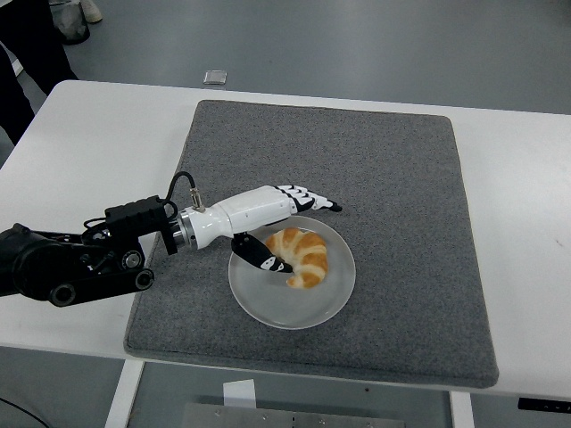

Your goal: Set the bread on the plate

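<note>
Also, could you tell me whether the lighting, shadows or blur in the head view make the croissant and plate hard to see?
Head view: soft, even light, no harsh glare; the croissant and plate are sharp; the left hand shows no motion blur; only faint shadows fall on the grey mat; the white table is bright but not washed out.
</note>
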You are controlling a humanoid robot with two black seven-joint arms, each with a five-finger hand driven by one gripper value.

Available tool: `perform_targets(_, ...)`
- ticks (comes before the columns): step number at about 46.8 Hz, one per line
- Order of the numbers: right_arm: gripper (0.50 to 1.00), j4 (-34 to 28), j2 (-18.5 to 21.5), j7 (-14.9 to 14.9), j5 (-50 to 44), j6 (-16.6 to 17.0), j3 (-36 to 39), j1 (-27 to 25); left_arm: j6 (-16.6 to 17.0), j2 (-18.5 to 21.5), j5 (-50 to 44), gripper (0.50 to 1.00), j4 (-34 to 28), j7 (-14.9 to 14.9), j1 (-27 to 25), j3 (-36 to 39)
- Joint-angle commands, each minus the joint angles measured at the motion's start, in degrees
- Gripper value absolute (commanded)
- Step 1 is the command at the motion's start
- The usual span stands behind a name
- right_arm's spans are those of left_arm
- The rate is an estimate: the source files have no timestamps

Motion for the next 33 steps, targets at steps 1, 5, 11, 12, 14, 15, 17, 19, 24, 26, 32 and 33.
perform_targets(1, 0.952, -0.02, 0.00, 0.00, -0.07, 0.00, 0.01, 0.03, -2.47, -0.15, -3.48, 0.988, -0.36, 0.01, -0.73, -1.49)
perform_targets(5, 0.952, -0.02, 0.00, 0.00, -0.07, 0.00, 0.01, 0.03, -6.34, -0.07, -7.87, 0.988, -0.71, 0.01, -1.53, -5.17)
perform_targets(11, 0.952, -0.02, 0.00, 0.00, 0.02, 0.00, 0.01, 0.03, -12.32, -0.07, -14.47, 0.988, -0.71, 0.18, -1.61, -10.01)
perform_targets(12, 0.952, -0.02, 0.00, 0.00, -0.07, 0.00, 0.01, 0.03, -13.11, -0.07, -15.44, 0.988, -0.71, 0.27, -1.61, -10.72)
perform_targets(14, 0.952, -0.02, 0.00, 0.00, 0.02, 0.00, 0.01, 0.03, -14.51, -0.07, -17.37, 0.988, -0.71, 0.45, -1.70, -11.77)
perform_targets(15, 0.952, -0.02, 0.00, 0.00, 0.02, 0.00, 0.01, 0.03, -15.13, 0.02, -18.34, 0.988, -0.71, 0.45, -1.70, -12.30)
perform_targets(17, 0.952, -0.02, 0.00, 0.00, 0.02, 0.00, 0.01, 0.03, -16.45, 0.02, -20.36, 0.988, -0.71, 0.53, -1.88, -13.18)
perform_targets(19, 0.952, -0.02, 0.00, 0.00, -0.07, 0.00, 0.01, 0.03, -17.51, 0.11, -22.47, 0.988, -0.62, 0.62, -2.49, -13.97)
perform_targets(24, 0.952, -0.02, 0.00, 0.00, 0.02, 0.00, 0.01, 0.03, -19.44, 0.20, -29.14, 0.988, -0.10, 0.71, -4.42, -14.94)
perform_targets(26, 0.952, -0.02, 0.00, 0.00, -0.07, 0.00, 0.01, 0.03, -20.06, 0.28, -32.57, 0.988, 0.34, 0.71, -5.48, -15.12)
perform_targets(32, 0.952, -0.02, 0.00, 0.00, 0.02, 0.00, 0.01, 0.03, -22.08, 0.29, -43.99, 0.988, 4.20, 0.80, -9.87, -15.03)
perform_targets(33, 0.952, -0.02, 0.00, 0.00, -0.07, 0.00, 0.01, 0.03, -22.69, 0.29, -45.75, 0.988, 5.25, 0.80, -10.49, -15.03)
